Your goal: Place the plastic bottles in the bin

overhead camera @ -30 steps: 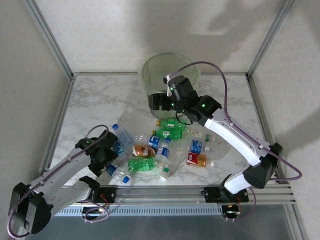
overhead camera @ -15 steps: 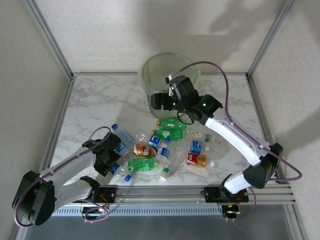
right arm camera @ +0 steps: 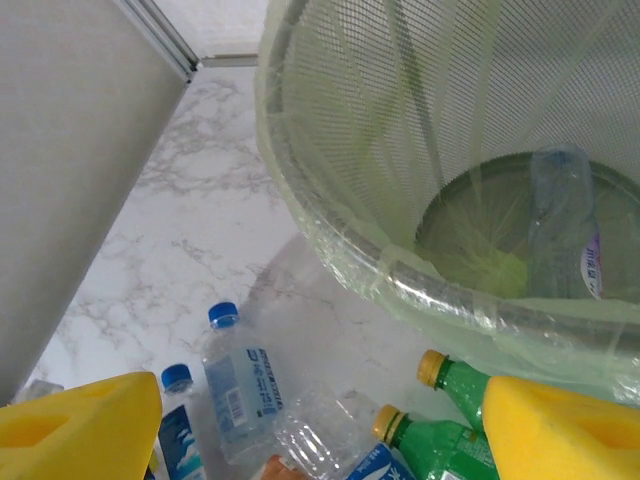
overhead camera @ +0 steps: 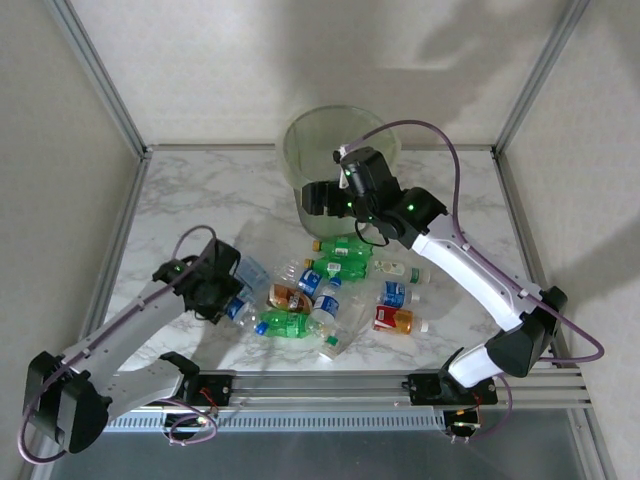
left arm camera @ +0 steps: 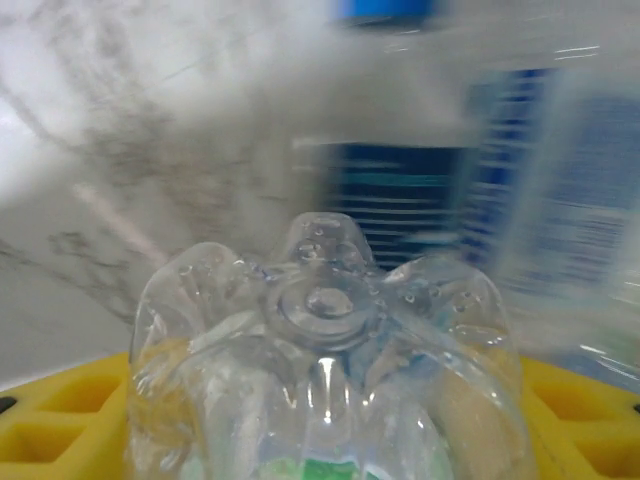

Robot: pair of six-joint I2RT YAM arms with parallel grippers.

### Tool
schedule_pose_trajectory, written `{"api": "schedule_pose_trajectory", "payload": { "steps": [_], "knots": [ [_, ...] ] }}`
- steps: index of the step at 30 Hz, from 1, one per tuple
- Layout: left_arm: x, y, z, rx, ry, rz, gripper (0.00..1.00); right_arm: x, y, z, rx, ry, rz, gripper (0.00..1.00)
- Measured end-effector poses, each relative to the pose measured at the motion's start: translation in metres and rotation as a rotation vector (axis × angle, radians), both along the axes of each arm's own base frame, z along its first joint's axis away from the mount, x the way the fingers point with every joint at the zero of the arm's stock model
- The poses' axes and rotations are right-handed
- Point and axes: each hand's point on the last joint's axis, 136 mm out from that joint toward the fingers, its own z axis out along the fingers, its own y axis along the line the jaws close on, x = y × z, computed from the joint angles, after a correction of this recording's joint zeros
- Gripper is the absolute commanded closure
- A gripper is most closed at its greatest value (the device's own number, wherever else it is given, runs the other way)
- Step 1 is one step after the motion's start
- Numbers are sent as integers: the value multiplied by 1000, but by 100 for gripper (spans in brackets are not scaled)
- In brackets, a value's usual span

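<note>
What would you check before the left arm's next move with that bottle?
1. Clear bottle sits inside the left claw: ok.
2. Grip firm enough to lift: cannot tell.
3. Bin upright, mouth open, room inside: ok.
4. Way to the bin free: probably not ok. The right claw hangs at its near rim.
5. Right claw open and empty: ok.
</note>
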Motion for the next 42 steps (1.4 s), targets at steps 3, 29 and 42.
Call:
{"api": "schedule_pose_trajectory", "payload": {
  "steps": [3,29,42],
  "knots": [
    [38,-15,56,-27,-138,-37,41,0,3,6,26,-4,17,16],
    [198,-155,284,-424,-835,-428,43,-27,-2,51,262,43,229,19],
    [191,-178,300,-552,-868,-538,44,-34,-2,58,279,41,256,51]
  ]
}}
